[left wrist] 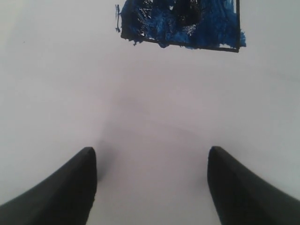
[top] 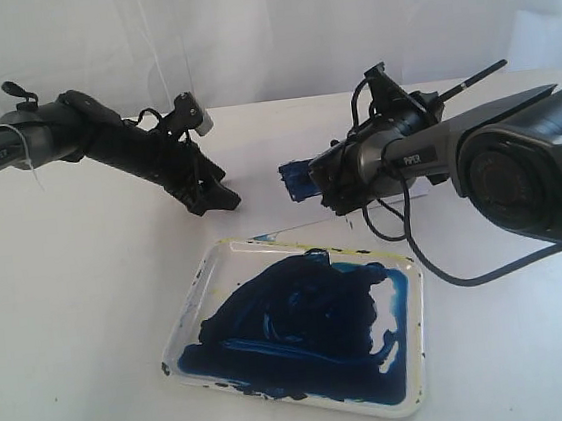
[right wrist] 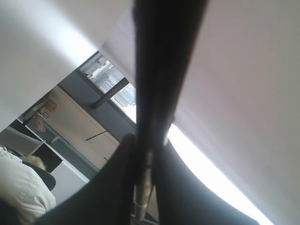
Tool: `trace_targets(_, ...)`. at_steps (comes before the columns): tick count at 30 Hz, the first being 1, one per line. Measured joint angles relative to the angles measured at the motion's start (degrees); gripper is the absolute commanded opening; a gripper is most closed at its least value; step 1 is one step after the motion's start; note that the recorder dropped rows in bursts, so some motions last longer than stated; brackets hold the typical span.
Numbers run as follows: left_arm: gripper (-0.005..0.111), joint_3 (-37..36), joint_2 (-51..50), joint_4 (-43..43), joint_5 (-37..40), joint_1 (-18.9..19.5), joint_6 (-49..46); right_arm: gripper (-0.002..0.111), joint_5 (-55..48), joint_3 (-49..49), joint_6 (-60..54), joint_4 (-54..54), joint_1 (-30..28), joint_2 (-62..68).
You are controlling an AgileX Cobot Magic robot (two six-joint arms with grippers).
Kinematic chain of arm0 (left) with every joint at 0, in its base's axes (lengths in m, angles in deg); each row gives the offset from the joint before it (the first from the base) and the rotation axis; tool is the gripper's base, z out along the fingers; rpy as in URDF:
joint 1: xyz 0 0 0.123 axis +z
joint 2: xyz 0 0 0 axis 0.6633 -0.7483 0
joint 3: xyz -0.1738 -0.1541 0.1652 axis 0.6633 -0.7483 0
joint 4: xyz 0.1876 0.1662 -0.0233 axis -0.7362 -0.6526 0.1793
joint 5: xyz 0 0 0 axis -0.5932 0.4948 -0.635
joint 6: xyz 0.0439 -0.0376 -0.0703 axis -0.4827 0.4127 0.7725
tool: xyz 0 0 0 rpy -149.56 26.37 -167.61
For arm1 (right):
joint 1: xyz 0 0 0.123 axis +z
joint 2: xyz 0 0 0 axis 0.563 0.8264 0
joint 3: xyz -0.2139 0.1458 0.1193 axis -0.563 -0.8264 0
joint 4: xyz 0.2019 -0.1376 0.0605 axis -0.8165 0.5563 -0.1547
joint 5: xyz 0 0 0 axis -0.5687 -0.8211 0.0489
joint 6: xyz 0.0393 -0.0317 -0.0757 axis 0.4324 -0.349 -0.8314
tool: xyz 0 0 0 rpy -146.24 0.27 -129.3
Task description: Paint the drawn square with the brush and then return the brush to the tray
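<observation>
Two arms over a white tabletop [top: 72,323], with the brush [top: 473,77] held off the tray [top: 186,333].

The brush is gripped by the right claw [top: 323,181], the fingers [right wrist: 117,187] being closed narrowly on its black handle [right wrist: 164,70]; the handle end is seen projecting up and to the far right, while the bristle tip cannot be made out. The left claw [top: 214,192] is spread wide and holds nothing, its tips [left wrist: 89,164] hanging above bare white surface. The square [left wrist: 180,23] [top: 295,181] is found far of the tray, between the two claws, and is almost wholly covered in dark blue. The tray lies at near centre, smeared with blue paint.
</observation>
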Motion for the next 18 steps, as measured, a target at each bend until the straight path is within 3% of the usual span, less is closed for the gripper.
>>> trace_targets(18,0.070,0.0,0.0,0.0,0.2,0.0,0.0,0.000,-0.1,0.0,3.7,-1.3,-3.9,0.0)
